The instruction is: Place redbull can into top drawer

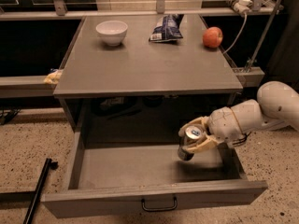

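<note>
Looking at a grey worktop [145, 64] with the top drawer [131, 168] under it pulled wide open, small dark handle [159, 204] dead centre on the front panel. Got a white arm [261, 108] poking in from the right side, with the gripper [196, 135] over the right part of the drawer, close to the right wall and toward the back. Can see the fingers [202, 147] clamped on the redbull can [185, 153], one above its upper end and one below. Holding it tilted, silver top and pull tab turned up toward the camera, bottom end pointing down at the drawer floor. It's not touching the floor yet, still above it.

Up on the worktop: a white bowl [111, 32] back left, a blue snack bag [166, 28] back middle, a red apple [212, 37] back right, all well apart. Also spotting a black rod [38, 190] lying on the speckled floor, just left of the drawer front.
</note>
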Controlling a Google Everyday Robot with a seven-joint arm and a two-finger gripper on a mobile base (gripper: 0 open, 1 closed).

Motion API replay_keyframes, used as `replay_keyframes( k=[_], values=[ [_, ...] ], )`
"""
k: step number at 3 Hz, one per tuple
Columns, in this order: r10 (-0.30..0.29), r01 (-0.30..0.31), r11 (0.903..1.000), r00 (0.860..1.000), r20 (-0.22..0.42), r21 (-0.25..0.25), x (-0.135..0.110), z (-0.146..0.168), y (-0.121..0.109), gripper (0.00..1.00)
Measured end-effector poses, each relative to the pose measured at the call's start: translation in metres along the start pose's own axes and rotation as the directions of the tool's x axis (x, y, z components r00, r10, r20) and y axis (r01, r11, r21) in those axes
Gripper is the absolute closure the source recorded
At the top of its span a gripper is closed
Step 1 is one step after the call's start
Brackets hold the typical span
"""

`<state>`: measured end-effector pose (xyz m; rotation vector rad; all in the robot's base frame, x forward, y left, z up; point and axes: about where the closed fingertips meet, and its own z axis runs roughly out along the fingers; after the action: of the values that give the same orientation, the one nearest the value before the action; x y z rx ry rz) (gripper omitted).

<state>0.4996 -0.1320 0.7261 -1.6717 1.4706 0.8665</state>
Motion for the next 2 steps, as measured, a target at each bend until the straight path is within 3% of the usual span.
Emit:
replay_keyframes(
  k=[2],
  values=[
    [0.030, -0.031, 0.9994, 0.999, -0.012, -0.014, 0.048, 0.016, -0.005, 1.00]
  ],
)
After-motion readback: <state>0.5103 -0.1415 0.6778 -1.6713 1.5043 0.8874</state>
